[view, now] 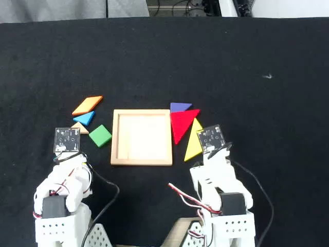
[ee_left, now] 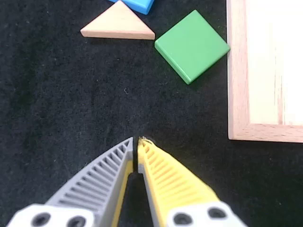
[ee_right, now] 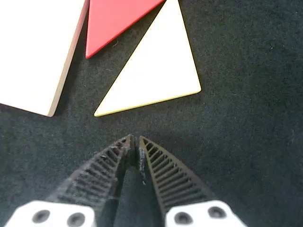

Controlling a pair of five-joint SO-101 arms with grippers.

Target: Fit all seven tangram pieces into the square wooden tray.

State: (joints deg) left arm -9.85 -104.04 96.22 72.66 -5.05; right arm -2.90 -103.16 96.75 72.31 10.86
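tray [view: 141, 162] | green square [view: 100, 136] near left edge | red triangle [view: 181, 125] beside right edge

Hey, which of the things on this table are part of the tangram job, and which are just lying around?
Part of the job: wooden tray, orange parallelogram, blue triangle, plain wood triangle, green square, purple triangle, red triangle, yellow triangle.

Just lying about: small pale speck on the black cloth, cables past its far edge.

Bright, even light; glare whitens the wooden tray [ee_right: 33, 47].
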